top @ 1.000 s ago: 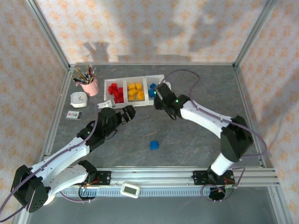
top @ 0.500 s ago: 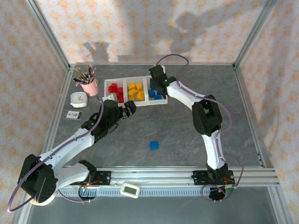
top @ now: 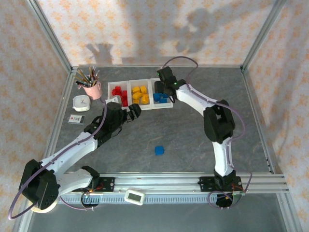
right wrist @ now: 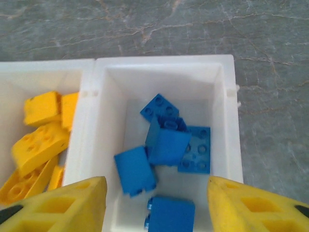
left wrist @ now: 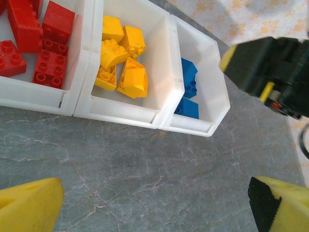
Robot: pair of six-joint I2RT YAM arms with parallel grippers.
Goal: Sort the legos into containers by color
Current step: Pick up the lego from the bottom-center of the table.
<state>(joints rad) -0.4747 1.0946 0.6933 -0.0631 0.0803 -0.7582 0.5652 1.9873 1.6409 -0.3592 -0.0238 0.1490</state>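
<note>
Legos: we are finding the legos [left wrist: 123,72] sorted in the containers [left wrist: 120,113] by colour. Red bricks [left wrist: 46,67] are lying in one end bin, yellow in the middle, and blue bricks [right wrist: 166,142] in the other end bin.
Stray: one blue brick [top: 159,150] is lying on the table [top: 193,145], well apart from the tray.
Right gripper: the right gripper [right wrist: 154,186] is hovering over the blue bin, fingers apart and gripping nothing.
Left gripper: the left gripper [left wrist: 154,198] is hanging just in front of the tray, fingers spread wide and empty.

Right end effector [top: 162,90] above containers [top: 150,94], blue lego [top: 159,150] on table [top: 193,145]
</note>
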